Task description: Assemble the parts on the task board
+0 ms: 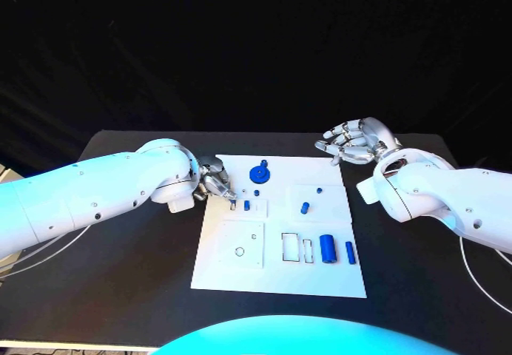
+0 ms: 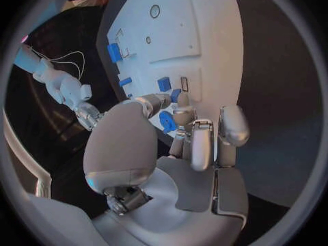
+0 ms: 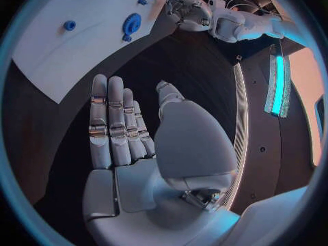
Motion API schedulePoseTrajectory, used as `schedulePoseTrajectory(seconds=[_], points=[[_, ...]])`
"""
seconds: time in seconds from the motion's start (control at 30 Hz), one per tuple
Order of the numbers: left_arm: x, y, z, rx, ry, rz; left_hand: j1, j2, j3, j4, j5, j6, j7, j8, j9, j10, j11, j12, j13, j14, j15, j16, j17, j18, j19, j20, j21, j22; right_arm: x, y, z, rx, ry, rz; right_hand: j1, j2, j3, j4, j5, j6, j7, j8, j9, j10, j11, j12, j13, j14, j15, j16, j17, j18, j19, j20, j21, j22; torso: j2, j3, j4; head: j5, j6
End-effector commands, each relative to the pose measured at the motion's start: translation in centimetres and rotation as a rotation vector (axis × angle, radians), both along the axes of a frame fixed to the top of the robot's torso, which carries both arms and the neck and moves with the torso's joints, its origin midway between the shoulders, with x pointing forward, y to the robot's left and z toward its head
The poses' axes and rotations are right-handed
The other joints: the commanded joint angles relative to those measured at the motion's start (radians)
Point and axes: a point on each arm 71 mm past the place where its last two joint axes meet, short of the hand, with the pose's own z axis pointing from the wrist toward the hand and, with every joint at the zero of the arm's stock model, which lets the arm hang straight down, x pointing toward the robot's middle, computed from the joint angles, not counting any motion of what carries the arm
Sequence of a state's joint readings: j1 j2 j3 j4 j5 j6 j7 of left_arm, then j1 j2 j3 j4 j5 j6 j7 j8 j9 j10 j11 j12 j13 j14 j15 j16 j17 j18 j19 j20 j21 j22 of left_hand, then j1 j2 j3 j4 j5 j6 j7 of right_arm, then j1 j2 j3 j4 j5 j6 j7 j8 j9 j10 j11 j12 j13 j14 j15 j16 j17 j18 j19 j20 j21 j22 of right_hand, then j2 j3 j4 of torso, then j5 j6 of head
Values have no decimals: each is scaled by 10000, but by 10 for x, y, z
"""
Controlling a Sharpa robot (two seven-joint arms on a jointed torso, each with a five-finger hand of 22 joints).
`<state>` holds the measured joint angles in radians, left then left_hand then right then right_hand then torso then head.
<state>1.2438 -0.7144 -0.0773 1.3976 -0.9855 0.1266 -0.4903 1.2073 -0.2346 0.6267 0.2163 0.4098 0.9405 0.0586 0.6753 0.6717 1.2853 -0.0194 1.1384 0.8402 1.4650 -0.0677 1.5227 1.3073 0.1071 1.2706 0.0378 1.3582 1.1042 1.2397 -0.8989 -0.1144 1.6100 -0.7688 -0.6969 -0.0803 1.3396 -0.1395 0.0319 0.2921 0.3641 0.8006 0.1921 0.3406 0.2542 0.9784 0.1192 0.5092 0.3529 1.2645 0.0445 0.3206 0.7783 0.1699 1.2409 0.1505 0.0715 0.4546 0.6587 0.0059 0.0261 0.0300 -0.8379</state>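
Left hand (image 1: 214, 183) fingertips pinching a small blue plastic peg (image 2: 175, 95) at the white rectangular task board (image 1: 320, 281), judged mid-insertion needing a straight press; right hand (image 1: 359, 140) empty, fingers apart.

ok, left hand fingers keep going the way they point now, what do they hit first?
Likely the small blue part just beyond the left hand fingertips on the task board. In the left wrist view the fingers are already beside blue pieces; whether they touch is unclear.
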Motion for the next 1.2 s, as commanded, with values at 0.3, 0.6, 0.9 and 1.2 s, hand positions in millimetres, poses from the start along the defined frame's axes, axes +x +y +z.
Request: schedulePoseTrajectory(seconds=[0.3,0.6,0.9,1.2], points=[[-2,-1,-5,597,251,-607,-94,-6,2201,-2233,44,66,-24,-28,10,83,-16,58,4,769,-79,78,1485,-65,91,2,56,34,-1,2,0,-20,-4,181,33,20,73,-7,63,24,47,74,-15,65,14,-75,-38,-15,60,-64,-11,130,-14,56,-49,-32,0,-3,5,-21,-41],[-4,-3,-6,734,511,-928,-95,-13,2203,-2243,41,70,-26,-31,10,85,-17,57,5,778,-79,90,1519,-61,74,1,46,10,0,2,-1,-23,2,185,33,20,73,-7,63,24,47,74,-15,65,14,-75,-38,-15,60,-64,-11,130,-14,56,-49,-32,-10,-2,9,-38,-55],[-3,-4,-6,718,437,-892,-96,-17,2203,-2246,40,73,-27,-33,9,91,-17,66,21,778,-78,89,1518,-62,75,1,47,13,-1,2,-1,-20,7,198,33,20,73,-7,63,24,47,74,-15,65,14,-75,-38,-15,60,-64,-11,130,-14,56,-49,-32,-4,7,2,-34,-27],[-2,-3,-6,737,347,-829,-96,-17,2203,-2246,40,73,-27,-33,9,91,-17,66,21,778,-78,89,1518,-62,75,1,47,13,-1,2,-1,-19,9,202,33,20,73,-7,63,24,47,74,-15,65,14,-75,-38,-15,60,-64,-11,130,-14,56,-49,-32,-3,11,5,-43,-31]])
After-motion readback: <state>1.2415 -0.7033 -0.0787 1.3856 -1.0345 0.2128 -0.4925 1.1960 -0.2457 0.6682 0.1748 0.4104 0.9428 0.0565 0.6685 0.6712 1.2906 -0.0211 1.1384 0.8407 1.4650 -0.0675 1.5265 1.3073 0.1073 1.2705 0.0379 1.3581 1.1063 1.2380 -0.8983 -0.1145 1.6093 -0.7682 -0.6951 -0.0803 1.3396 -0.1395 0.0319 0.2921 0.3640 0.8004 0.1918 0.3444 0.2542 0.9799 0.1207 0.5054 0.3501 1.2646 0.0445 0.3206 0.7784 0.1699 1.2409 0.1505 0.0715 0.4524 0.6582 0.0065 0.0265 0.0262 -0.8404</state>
